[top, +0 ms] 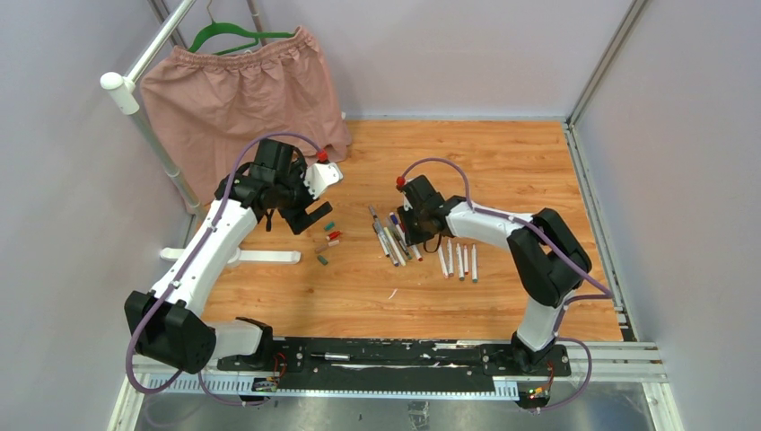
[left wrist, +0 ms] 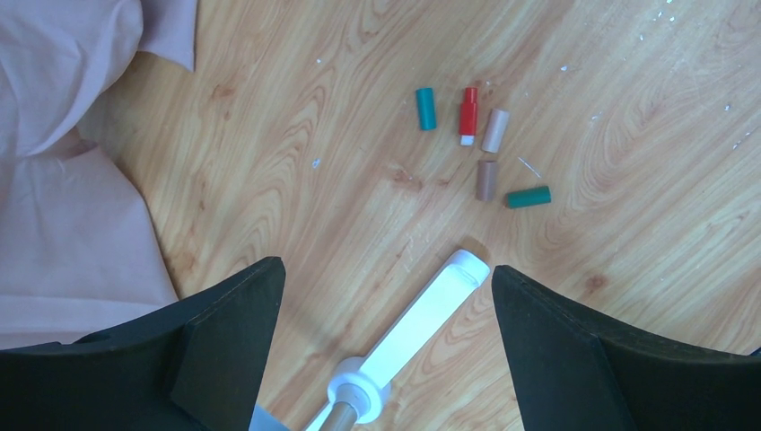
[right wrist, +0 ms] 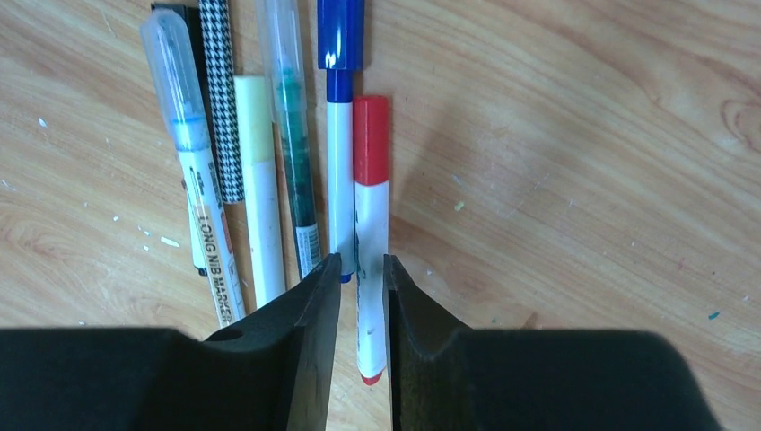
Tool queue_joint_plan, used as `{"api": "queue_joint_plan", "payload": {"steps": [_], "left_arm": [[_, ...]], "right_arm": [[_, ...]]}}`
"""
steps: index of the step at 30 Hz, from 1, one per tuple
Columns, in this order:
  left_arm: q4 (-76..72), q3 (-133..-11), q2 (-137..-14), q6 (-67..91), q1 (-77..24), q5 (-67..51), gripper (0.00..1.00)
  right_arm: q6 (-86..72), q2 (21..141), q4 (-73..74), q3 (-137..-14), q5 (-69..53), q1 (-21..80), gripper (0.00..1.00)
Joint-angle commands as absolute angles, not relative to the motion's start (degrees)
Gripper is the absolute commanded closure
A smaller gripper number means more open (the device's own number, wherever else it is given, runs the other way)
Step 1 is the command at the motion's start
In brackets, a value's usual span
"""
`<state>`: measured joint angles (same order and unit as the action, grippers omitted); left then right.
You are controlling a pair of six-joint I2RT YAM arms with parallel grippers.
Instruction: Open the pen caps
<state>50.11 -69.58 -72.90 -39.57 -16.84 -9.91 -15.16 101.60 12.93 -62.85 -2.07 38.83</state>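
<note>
1. Pale lilac walls and metal frame posts [top: 597, 63] close in a wooden table [top: 511, 162]. Pink shorts [top: 238, 94] on a green hanger [top: 224, 36] drape over its far left corner.
2. From above we see the pens [top: 390, 235] heaped mid-table, with five more laid in a row just to their right. The loose pen caps [top: 328, 237] lie scattered to their left, near the left arm's tool.
3. Only the left wrist view separates the caps: teal, red, cream, brown and green lie close together on bare wood. The left gripper [left wrist: 386, 269] holds its fingers wide apart with nothing between them, above a white bar [left wrist: 431, 310].
4. Only the right wrist view shows the right fingertips clearly. The right gripper [right wrist: 361, 265] has its fingers slightly open around the white barrel of the red-capped pen [right wrist: 371, 144], which has its cap on. A blue-capped pen [right wrist: 340, 36] touches it, and a clear-capped marker [right wrist: 179, 81] lies further left.
5. We find open wood along the far right and the near edge. The white bar sits close to the left edge.
</note>
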Motion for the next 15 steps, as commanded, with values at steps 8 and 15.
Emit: {"api": "queue_joint_plan", "payload": {"steps": [8, 15], "left_arm": [[50.8, -69.32, -71.59, -38.19, -16.44, -10.17, 0.08], [50.89, -69.29, -71.1, -38.06, -16.44, -10.19, 0.08]], "right_arm": [[-14.53, 95.91, 17.06, -60.03, -3.64, 37.71, 0.69], [-14.67, 99.33, 16.0, -59.26, -1.71, 37.7, 0.72]]}}
